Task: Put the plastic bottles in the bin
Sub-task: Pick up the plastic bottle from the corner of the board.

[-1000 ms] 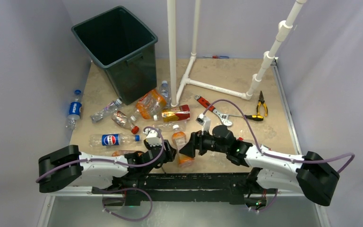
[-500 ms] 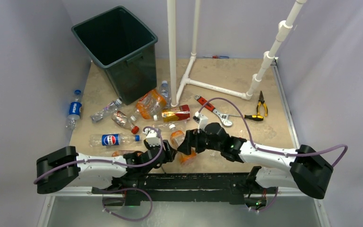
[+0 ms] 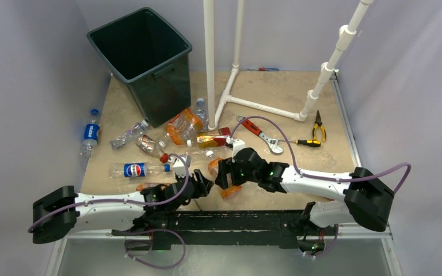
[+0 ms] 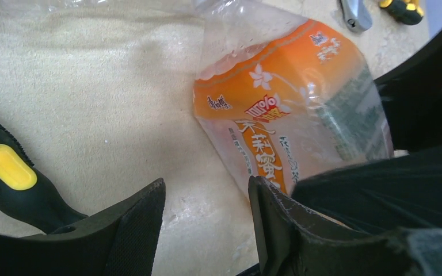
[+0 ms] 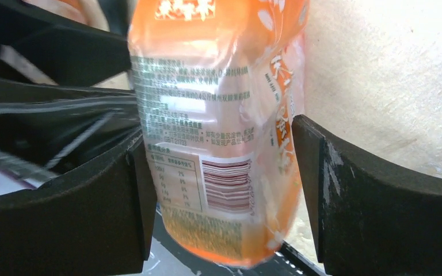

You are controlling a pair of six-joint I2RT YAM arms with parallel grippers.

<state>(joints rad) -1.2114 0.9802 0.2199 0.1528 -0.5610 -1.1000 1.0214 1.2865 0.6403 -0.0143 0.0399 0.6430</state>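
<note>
right hand (image 3: 224, 174): closed round the orange-labelled clear plastic bottle (image 5: 218, 115), with one finger against each side of the label; the jaws stand wide and the bottle's body fills them.
held bottle: at 6 o'clock on the tan stone-look surface (image 3: 299, 98), near its front edge and tilted, cap end toward 11 o'clock, base toward 5 o'clock. Whether the base rests on the surface cannot be told.
left hand (image 4: 207, 192): about half open with nothing held; only bare surface shows between its fingers. The held bottle lies just beside it at 2 o'clock in the wrist view.
black-and-yellow-handled screwdriver (image 4: 6, 172): at 9 o'clock of the left hand, on the surface.
large dark green square plastic bin (image 3: 161, 95): upright at 11 o'clock of the surface, mouth open.
other crushed clear bottles: scattered between the bin and the arms; a Pepsi-labelled bottle (image 3: 135, 169) on its side at 8 o'clock, a blue-labelled bottle (image 3: 90, 133) just off the 9 o'clock edge.
tools: red wrench (image 3: 259, 133) right of centre, yellow-handled pliers (image 3: 319, 125) at 3 o'clock.
</note>
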